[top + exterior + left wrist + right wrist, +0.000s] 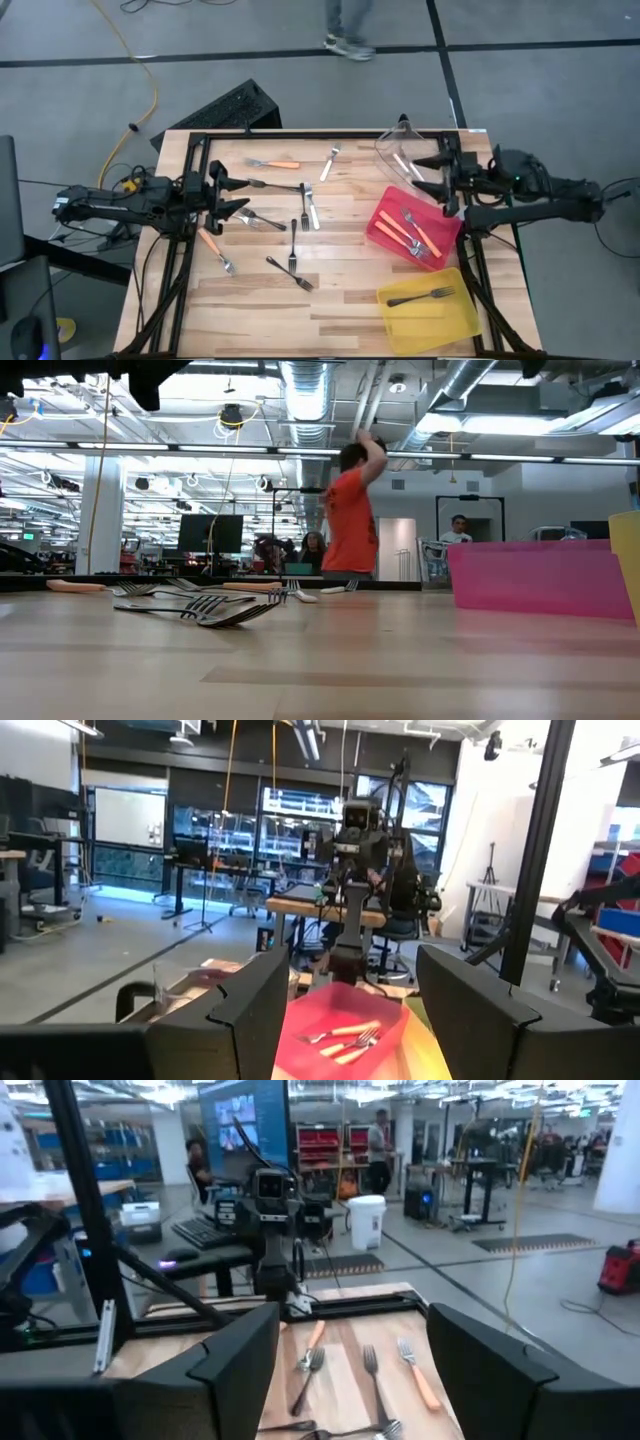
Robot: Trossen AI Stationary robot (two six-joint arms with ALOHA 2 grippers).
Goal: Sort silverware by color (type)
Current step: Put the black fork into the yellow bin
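Forks lie scattered flat on the wooden table: orange-handled forks (pixel 275 163) (pixel 213 247), black forks (pixel 293 240) (pixel 290 272) and pale forks (pixel 330 163) (pixel 310 205). In the low view they show as a cluster of forks (pixel 200 605). The red bin (pixel 385 228) holds orange-handled forks, the yellow bin (pixel 455 315) holds one black fork, and the clear bin (pixel 400 140) holds pale ones. My left gripper (pixel 243 196) (pixel 345 1020) is open and hangs above the table's left side. My right gripper (pixel 425 175) (pixel 350 1380) is open above the clear bin's near edge.
The three bins stand along the table's right side. A dark frame (pixel 300 134) runs along the table's far edge. A black box-like object lies beyond that edge. A person in an orange shirt (pixel 350 510) stands behind the table. The near middle of the table (pixel 330 320) is bare wood.
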